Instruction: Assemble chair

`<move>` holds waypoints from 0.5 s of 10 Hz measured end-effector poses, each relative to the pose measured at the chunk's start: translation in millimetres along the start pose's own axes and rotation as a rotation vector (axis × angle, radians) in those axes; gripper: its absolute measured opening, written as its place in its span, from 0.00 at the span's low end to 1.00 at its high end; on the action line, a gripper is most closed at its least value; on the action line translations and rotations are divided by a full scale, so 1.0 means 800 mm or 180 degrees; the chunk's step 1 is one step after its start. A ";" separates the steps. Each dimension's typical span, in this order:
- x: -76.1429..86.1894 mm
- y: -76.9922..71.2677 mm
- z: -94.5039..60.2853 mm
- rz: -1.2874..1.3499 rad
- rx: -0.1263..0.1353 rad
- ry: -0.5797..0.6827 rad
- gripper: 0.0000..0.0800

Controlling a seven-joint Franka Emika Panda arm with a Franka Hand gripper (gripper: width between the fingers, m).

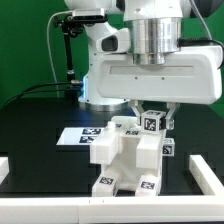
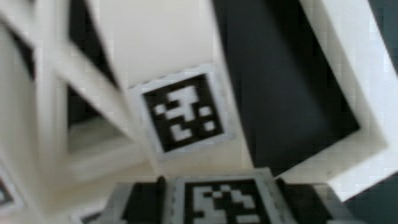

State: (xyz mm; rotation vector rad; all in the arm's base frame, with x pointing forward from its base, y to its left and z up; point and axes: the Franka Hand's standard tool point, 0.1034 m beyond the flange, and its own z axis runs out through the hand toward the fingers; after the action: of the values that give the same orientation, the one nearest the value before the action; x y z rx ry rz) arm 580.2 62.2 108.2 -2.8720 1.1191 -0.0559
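In the exterior view, the half-built white chair (image 1: 122,160) stands on the black table (image 1: 35,125), near the front and a little toward the exterior view's right. It is a blocky stack of white parts with small black-and-white tags on its faces. Just behind it, toward the exterior view's left, the marker board (image 1: 80,136) lies flat. The arm (image 1: 150,65) hangs above the chair. The hand (image 1: 152,115) reaches down to the chair's top and straddles a small tagged block (image 1: 152,124) there. Whether it clamps the block or stands just off it cannot be told. A white rail (image 1: 60,212) runs along the table's front edge.

In the wrist view, which is blurred, white pieces of the chair (image 2: 107,90) fill most of the picture against the dark table (image 2: 285,90). One tilted slab bears a tag (image 2: 187,112). A second tag (image 2: 222,202) sits on a grey-edged face close to the camera. The hand's state does not show here either.
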 end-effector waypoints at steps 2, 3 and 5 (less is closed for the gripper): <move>-0.006 -0.004 0.001 0.0830 0.0000 -0.0004 0.35; -0.008 -0.008 0.001 0.1224 0.0002 -0.0006 0.35; -0.008 -0.009 0.002 0.1647 0.0063 -0.0070 0.35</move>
State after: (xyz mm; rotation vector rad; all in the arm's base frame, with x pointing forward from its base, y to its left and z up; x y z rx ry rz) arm 580.5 71.8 107.4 -2.4641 1.7963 -0.0103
